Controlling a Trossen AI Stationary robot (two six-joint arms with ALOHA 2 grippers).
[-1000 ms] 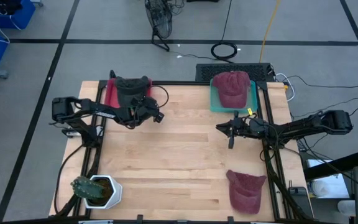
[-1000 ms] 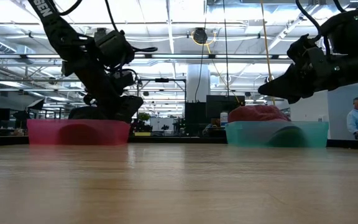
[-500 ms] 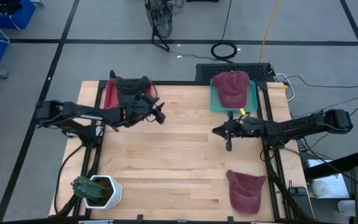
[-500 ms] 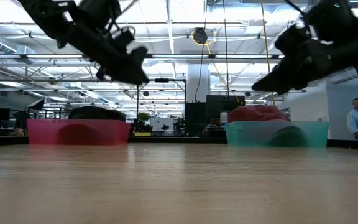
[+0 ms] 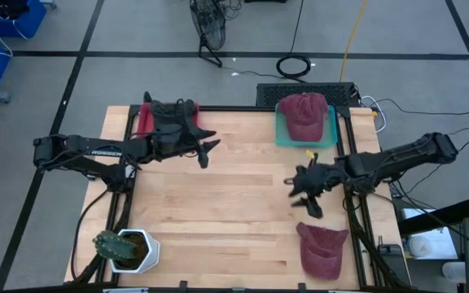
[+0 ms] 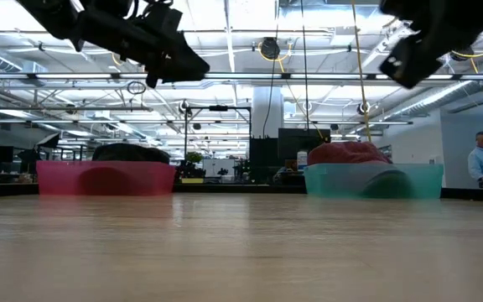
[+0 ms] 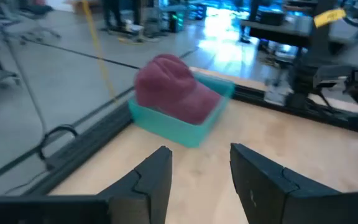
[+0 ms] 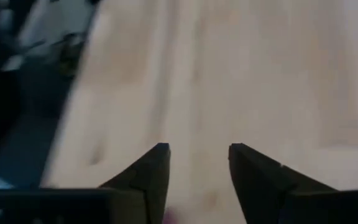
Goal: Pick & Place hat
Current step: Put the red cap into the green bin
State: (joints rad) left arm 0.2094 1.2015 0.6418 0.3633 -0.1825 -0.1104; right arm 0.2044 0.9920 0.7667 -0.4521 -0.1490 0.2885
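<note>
The right pincer (image 5: 308,198) has swung away from the teal bin (image 5: 283,134) and now hangs over the surface (image 5: 234,212) between that bin and the loose maroon cap (image 5: 322,248) lying near the front right corner. Its fingers (image 8: 148,177) are spread with nothing between them. Half a second ago it pointed across the middle of the wood; now it is angled toward the cap, so I judge it is lining up a pick, and the grasp is not yet begun. A second maroon cap (image 5: 303,113) already sits in the teal bin, and a dark cap (image 5: 169,114) rests in the red bin (image 5: 143,126). The left pincer (image 5: 204,151) has lifted clear of the red bin and hovers beside it, also spread and empty (image 7: 194,180). A potted plant (image 5: 123,248) stands at the front left corner
</note>
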